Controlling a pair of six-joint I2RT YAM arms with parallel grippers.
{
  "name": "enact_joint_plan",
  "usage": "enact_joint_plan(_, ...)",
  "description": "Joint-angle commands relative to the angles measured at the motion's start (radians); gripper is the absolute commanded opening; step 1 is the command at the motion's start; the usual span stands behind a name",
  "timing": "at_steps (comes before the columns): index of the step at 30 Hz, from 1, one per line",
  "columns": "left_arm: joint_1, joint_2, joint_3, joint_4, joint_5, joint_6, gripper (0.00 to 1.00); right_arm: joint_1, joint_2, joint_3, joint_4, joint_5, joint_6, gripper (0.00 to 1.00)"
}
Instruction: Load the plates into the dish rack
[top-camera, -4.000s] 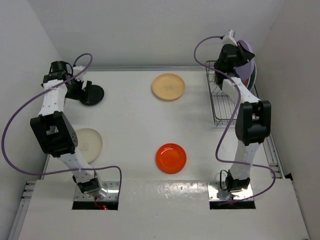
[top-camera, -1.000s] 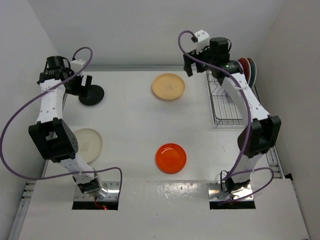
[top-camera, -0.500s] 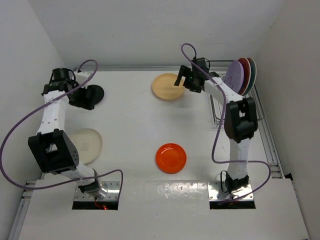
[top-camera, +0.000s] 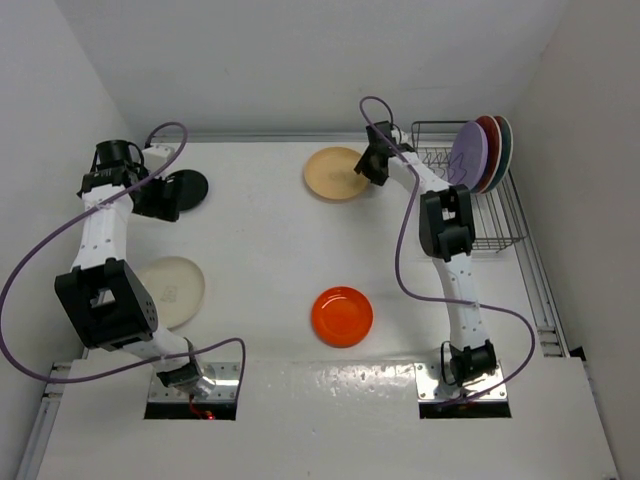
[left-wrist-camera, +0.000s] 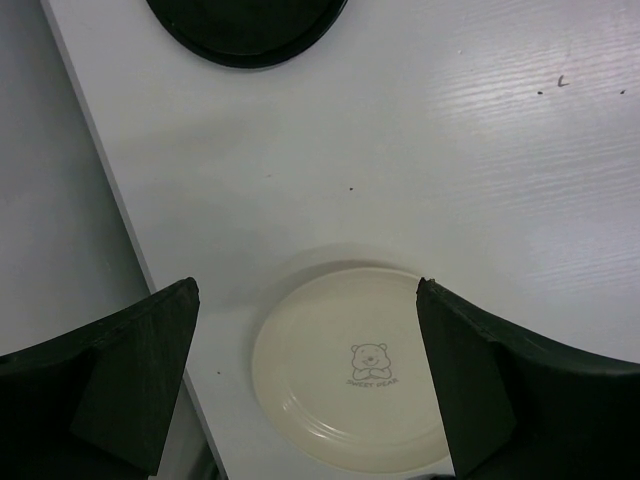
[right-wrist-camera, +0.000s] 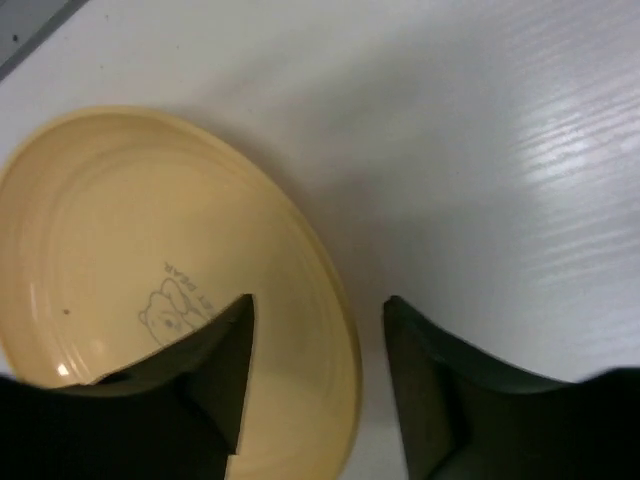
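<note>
Right hand (right-wrist-camera: 318, 315) | spread astride tan-yellow plate (right-wrist-camera: 120, 220) rim | contact unclear

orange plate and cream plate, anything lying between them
Nothing: in the top external view only bare white table separates the orange plate from the cream plate.

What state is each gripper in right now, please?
Left gripper: open, holding nothing.
Right gripper: open, fingers straddling the rim of the round tan-yellow plate, not yet closed.
</note>
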Motion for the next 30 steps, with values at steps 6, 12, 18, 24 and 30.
enact_joint_plan(6,0.039,0.039,0.032,-0.008,-0.006,-0.001,0.95,0.000,0.016,-0.003,-0.049,0.001,0.045,0.00)
enact_joint_plan(12,0.039,0.010,0.032,-0.008,0.066,0.008,0.95,0.048,-0.253,-0.130,0.104,0.065,-0.233,0.00)
enact_joint_plan(18,0.009,0.034,0.045,0.013,0.114,0.008,0.95,0.040,-0.635,-0.316,0.243,0.079,-0.565,0.00)
enact_joint_plan(24,-0.088,0.073,0.128,0.013,0.123,-0.003,0.95,-0.016,-0.806,-0.371,0.307,0.442,-0.989,0.00)
enact_joint_plan(30,-0.111,0.102,0.129,0.013,0.100,-0.003,0.95,-0.098,-0.806,-0.501,0.727,0.775,-1.441,0.00)
